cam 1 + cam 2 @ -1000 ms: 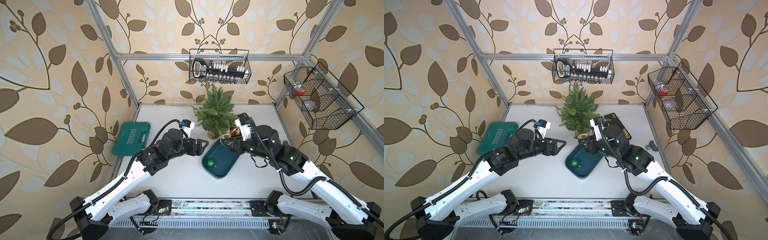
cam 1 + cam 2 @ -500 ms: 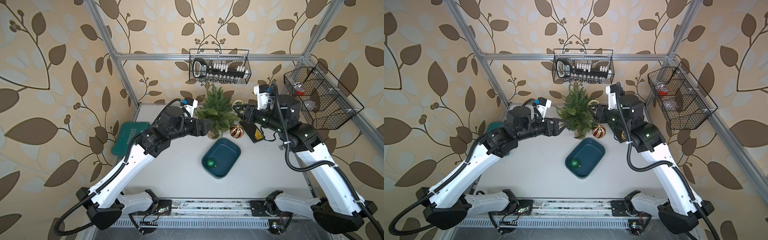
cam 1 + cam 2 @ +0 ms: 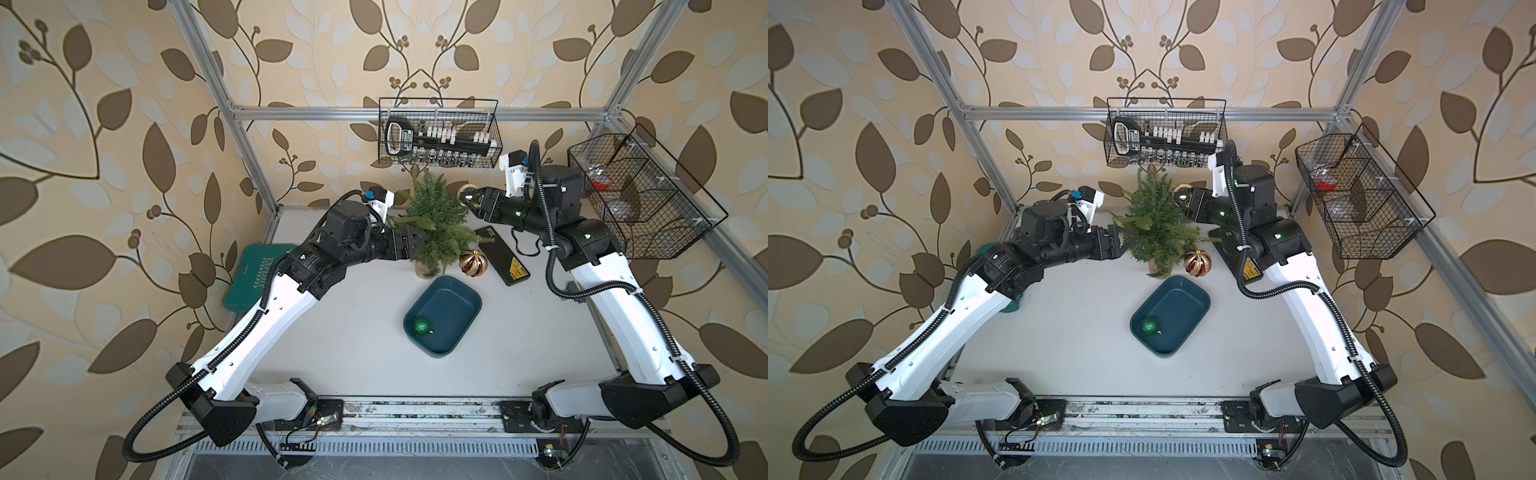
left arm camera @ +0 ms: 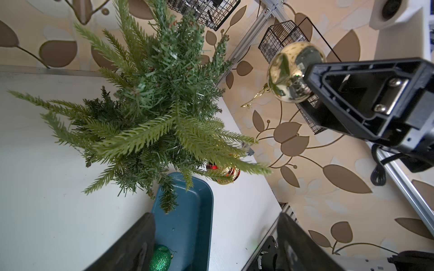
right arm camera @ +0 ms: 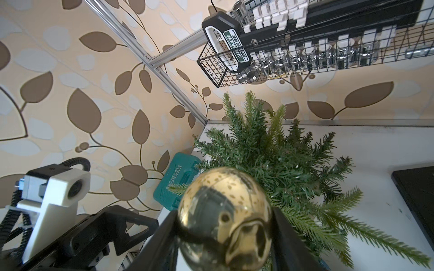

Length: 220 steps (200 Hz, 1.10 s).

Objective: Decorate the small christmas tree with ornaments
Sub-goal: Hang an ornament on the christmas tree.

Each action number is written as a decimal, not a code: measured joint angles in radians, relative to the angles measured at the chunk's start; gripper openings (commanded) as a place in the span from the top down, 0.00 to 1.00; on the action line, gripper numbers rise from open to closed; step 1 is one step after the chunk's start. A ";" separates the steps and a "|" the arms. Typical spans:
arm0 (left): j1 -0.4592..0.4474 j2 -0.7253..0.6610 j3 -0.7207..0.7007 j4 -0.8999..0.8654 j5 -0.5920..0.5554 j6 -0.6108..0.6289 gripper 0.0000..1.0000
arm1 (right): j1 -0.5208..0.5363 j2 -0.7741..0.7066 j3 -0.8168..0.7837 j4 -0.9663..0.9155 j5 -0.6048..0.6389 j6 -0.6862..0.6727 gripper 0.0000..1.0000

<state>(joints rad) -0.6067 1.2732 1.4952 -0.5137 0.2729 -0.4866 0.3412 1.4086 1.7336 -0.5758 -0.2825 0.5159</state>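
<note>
1. Step in hand, as I judge it: hang the gold ball (image 3: 462, 191) on the small christmas tree (image 3: 432, 220), upper centre of the top view.
2. To do it well: carry the ball's gold loop (image 4: 254, 98) over a stiff upper branch tip and lower until the needles catch it. Only then let go; a thin tip would likely sag.
3. My right end effector (image 3: 470, 197) pinches the gold ball between both fingers, just right of the treetop and apart from it.
4. My left end effector (image 3: 415, 240) is spread and empty at the tree's frame-left branches; contact unclear. It could steady a branch.
5. Green ball (image 3: 422, 325) lies in the teal tray (image 3: 469, 307). Red-and-gold ball (image 3: 472, 262) sits by the tree's foot; hung or resting, I cannot tell.
</note>
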 measured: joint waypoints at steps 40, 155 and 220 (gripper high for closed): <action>0.000 0.000 0.000 0.001 0.009 -0.003 0.18 | -0.027 0.065 0.061 0.014 -0.008 0.008 0.49; 0.006 0.014 0.000 0.001 0.028 -0.002 0.18 | -0.050 0.203 0.212 0.027 -0.024 0.027 0.49; 0.007 0.014 -0.001 0.002 0.034 -0.003 0.18 | -0.067 0.230 0.217 0.026 -0.021 0.037 0.49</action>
<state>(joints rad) -0.5999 1.2869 1.4944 -0.5117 0.3069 -0.4896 0.2745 1.6382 1.9507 -0.5499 -0.3031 0.5533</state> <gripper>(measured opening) 0.822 0.516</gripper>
